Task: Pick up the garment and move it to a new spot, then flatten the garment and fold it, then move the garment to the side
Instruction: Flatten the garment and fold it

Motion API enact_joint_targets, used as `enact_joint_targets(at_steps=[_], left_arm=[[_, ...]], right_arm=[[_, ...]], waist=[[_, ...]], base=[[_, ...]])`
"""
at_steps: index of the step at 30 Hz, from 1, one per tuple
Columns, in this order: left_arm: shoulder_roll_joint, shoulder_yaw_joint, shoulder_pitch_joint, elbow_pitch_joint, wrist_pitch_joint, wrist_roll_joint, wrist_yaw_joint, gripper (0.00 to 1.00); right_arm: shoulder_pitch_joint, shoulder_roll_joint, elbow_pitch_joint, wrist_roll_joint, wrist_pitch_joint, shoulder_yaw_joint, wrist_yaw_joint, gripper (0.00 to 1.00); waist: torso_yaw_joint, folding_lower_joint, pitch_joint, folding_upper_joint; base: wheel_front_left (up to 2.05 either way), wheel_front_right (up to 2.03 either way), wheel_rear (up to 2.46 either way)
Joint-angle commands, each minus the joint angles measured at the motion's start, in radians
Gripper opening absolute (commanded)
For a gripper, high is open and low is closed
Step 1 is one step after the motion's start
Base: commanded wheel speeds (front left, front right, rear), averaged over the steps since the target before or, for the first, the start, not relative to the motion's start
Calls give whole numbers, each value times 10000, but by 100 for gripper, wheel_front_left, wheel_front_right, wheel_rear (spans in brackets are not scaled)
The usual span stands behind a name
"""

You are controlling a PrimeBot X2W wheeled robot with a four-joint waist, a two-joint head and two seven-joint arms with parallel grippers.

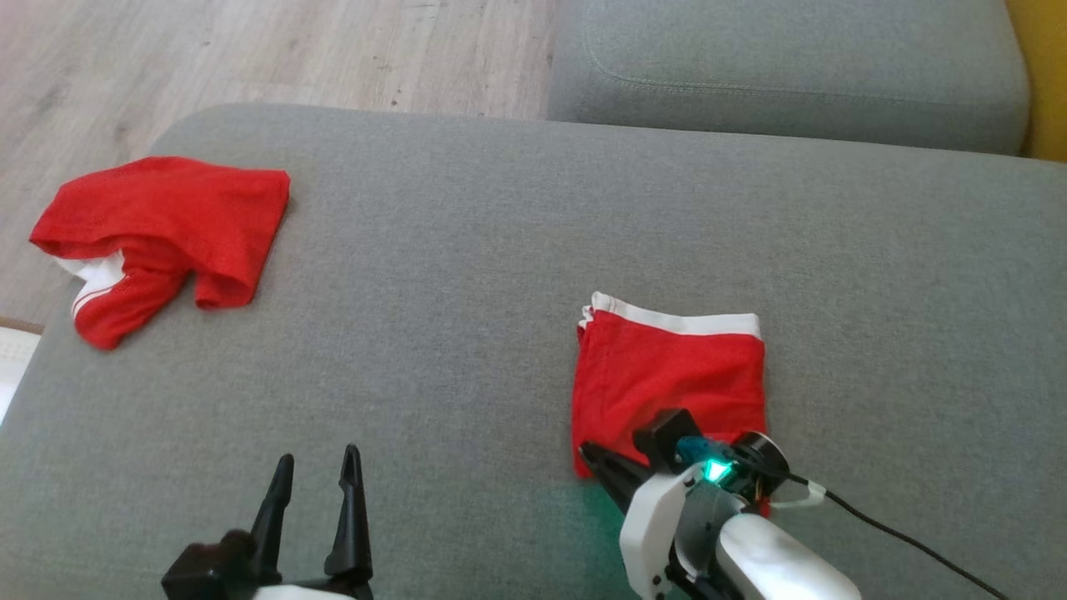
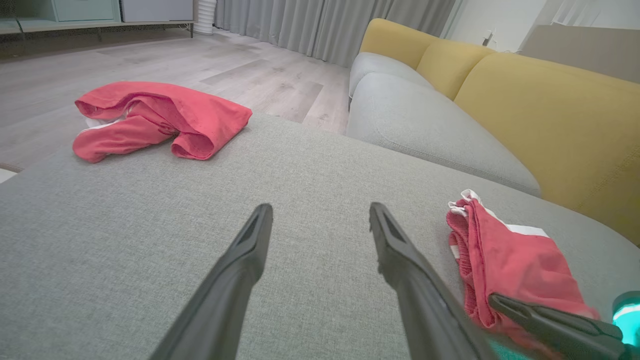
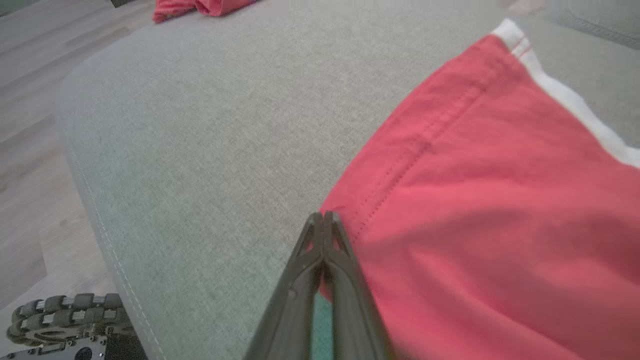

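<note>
Right tool [image 3: 324, 216] closed at corner of folded garment [image 3: 500, 200]; left tool [image 2: 321, 208] spread.

A home living room: grey-and-yellow sofa [image 2: 525, 115], curtains [image 2: 320, 25] (wood floor [image 2: 150, 55]).

The grey cloth cushion [image 1: 467, 275] has bare room in its middle. Crumpled red shorts [image 1: 158, 225] block ten o'clock; folded red shorts [image 1: 667, 375] block four o'clock.
</note>
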State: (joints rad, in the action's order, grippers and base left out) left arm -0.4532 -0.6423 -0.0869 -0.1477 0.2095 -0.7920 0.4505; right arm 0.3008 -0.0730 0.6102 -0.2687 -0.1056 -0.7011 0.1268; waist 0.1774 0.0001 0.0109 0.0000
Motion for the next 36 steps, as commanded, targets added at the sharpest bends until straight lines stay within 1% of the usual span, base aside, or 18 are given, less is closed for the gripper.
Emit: enact_joint_targets(at_steps=[1, 3, 4, 6, 7, 8, 12, 15, 21, 24, 27, 30, 36], left_arm=[[-123, 452, 531, -265, 126, -20, 57, 100], [-118, 473, 529, -236, 139, -30, 61, 100], [-121, 490, 526, -225, 150, -30, 59, 100], [-138, 531, 520, -198, 176, -19, 60, 100], [-157, 567, 524, -196, 206, 22, 64, 100], [-168, 622, 529, -191, 238, 60, 80, 100], [-234, 710, 565, -79, 298, 154, 36, 100], [-254, 706, 578, 77, 315, 178, -21, 100], [-248, 716, 391, 412, 368, 163, -145, 100], [-244, 705, 210, 600, 384, 84, -243, 100], [-278, 708, 73, 850, 393, -17, -381, 100], [-305, 761, -27, 970, 401, -86, -401, 100], [-276, 804, -82, 1063, 410, -169, -431, 100]], right_arm=[[409, 164, -243, -74, 225, -147, 39, 0], [540, 179, -261, -144, 485, -163, 39, 0], [587, 186, -315, -185, 628, -136, 39, 2], [626, 197, -508, -265, 947, 55, 39, 45], [617, 201, -627, -268, 1082, 203, 39, 86], [593, 204, -757, -255, 1217, 388, 39, 100], [333, 213, -1308, -33, 1541, 1355, 39, 100], [-61, 219, -1770, 261, 1694, 2394, 39, 100], [-1377, 224, -3074, 638, 1754, 4326, 39, 100], [-2084, 225, -3815, 824, 1808, 5039, 39, 100], [-2722, 226, -4403, 807, 1760, 5470, 39, 100], [-3211, 226, -4748, 780, 1716, 5663, 39, 100], [-3598, 226, -4840, 533, 1794, 5757, 39, 100]], waist=[[-56, -1, -6, 0], [-147, -1, -36, 0], [-203, -1, -66, 0], [-310, -1, -152, 0], [-364, -1, -198, 0], [-421, -1, -237, 0], [-693, -1, -406, 0], [-884, -1, -549, 0], [-1182, -1, -803, 0], [-1313, -1, -908, 0], [-1423, -1, -1001, 0], [-1511, -1, -1062, 0], [-1531, -1, -1098, 0]], base=[[0, 0, 0], [0, 0, 0], [0, 0, 0], [0, 0, 0], [0, 0, 0], [0, 0, 0], [0, 0, 0], [0, 0, 0], [0, 0, 0], [0, 0, 0], [0, 0, 0], [0, 0, 0], [0, 0, 0]])
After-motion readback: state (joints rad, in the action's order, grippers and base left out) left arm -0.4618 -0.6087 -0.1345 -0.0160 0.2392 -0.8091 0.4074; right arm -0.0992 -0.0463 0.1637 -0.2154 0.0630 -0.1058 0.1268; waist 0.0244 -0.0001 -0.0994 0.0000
